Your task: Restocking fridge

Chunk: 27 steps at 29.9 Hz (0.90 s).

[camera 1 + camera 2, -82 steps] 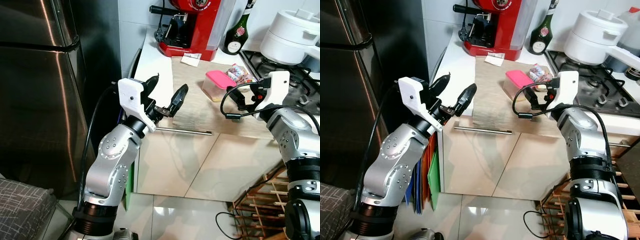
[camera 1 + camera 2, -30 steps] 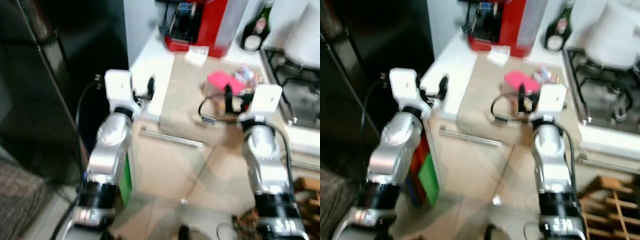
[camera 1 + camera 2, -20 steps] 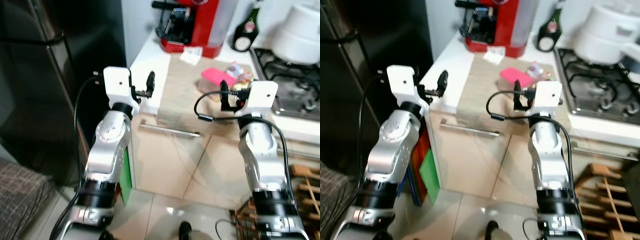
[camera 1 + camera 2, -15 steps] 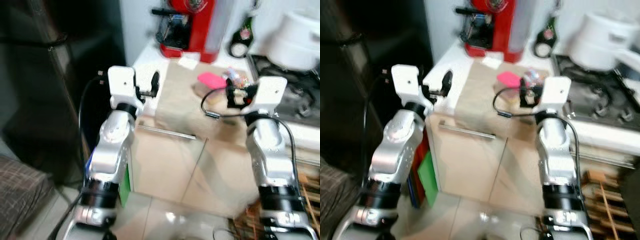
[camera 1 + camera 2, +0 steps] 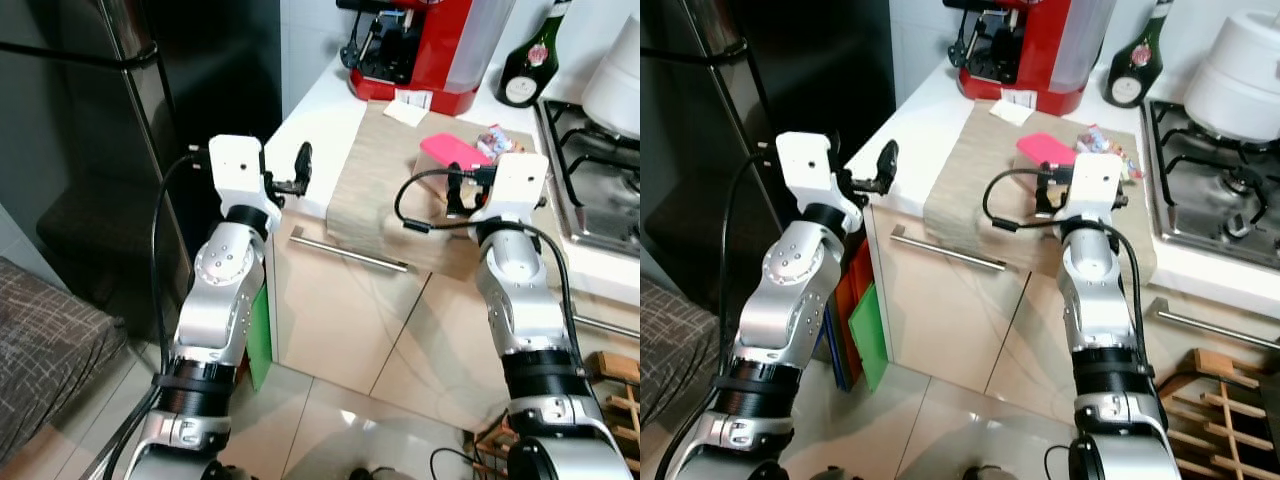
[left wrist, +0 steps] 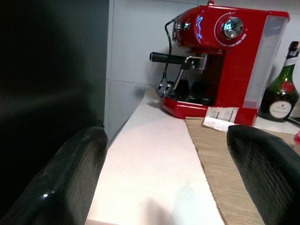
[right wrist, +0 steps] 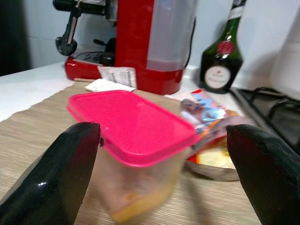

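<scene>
A clear container with a pink lid (image 5: 455, 152) stands on a beige mat (image 5: 375, 170) on the counter. My right gripper (image 5: 462, 186) hovers just in front of it, open. In the right wrist view the container (image 7: 136, 126) sits ahead between the two spread fingers (image 7: 51, 173). My left gripper (image 5: 292, 176) is open at the counter's left corner, beside the dark fridge (image 5: 100, 150), whose door is closed. The left wrist view looks along the white counter between its fingers (image 6: 70, 178), with nothing held.
A red espresso machine (image 5: 430, 50), a green bottle (image 5: 528, 60) and a snack packet (image 5: 495, 140) stand behind the container. A gas hob (image 5: 595, 170) with a white pot (image 5: 615, 80) is at the right. Below are a drawer handle (image 5: 350, 255), green folders (image 5: 260, 330) and a wooden rack (image 5: 610, 375).
The whole view has shifted as the camera moved. Both grippers have turned to point forward over the counter, and the right one has come closer to the pink-lidded container.
</scene>
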Tool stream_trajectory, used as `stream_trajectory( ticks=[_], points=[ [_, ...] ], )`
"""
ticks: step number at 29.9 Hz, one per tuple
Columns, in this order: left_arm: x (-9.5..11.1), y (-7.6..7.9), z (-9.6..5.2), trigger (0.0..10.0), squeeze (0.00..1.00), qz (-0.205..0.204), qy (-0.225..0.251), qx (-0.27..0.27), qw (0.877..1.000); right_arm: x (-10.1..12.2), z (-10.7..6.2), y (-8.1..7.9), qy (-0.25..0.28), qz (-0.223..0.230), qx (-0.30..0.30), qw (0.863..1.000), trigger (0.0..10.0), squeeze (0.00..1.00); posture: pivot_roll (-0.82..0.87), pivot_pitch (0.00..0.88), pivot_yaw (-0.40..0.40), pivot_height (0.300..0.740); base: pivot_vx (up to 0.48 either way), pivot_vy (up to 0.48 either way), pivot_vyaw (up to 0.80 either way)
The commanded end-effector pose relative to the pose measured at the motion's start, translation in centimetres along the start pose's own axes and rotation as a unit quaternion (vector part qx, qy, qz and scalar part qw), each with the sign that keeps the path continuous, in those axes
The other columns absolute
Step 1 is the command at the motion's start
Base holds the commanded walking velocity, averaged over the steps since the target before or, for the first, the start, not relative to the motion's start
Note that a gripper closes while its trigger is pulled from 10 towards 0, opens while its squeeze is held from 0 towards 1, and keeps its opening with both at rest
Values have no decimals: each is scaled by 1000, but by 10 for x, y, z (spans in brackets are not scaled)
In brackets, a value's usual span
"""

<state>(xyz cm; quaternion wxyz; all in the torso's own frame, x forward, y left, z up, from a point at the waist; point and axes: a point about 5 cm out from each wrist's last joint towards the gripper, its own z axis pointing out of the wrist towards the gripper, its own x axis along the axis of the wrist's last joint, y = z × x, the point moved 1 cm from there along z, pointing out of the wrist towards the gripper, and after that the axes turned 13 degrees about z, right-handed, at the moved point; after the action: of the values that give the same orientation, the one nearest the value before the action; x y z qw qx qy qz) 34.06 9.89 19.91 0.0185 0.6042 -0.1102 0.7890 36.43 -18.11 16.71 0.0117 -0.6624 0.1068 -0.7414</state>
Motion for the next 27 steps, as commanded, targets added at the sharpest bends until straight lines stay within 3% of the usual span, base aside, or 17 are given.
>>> stream_trajectory(
  ticks=[1,12,17,23,27],
  points=[
    [2,3,2,10000,0,-3,2,-7,1000,2,2,1,-2,12,-4,1000,10000,0,19,0,-28,740,0,0,0],
    [2,3,1,10000,0,-2,1,-7,1000,-5,-1,-41,-34,81,68,994,10000,0,23,0,-33,740,0,0,0],
    [1,1,-1,10000,0,-2,1,-5,1000,-4,-12,-63,-49,117,112,986,10000,0,29,0,-39,740,0,0,0],
    [1,0,-2,10000,0,-2,-1,-4,1000,2,-19,-75,-49,135,155,977,10000,0,28,0,-42,740,0,0,0],
    [1,0,-3,10000,0,-2,-1,-4,1000,6,-18,-71,-46,127,150,979,10000,0,26,0,-42,740,0,0,0]
  ],
)
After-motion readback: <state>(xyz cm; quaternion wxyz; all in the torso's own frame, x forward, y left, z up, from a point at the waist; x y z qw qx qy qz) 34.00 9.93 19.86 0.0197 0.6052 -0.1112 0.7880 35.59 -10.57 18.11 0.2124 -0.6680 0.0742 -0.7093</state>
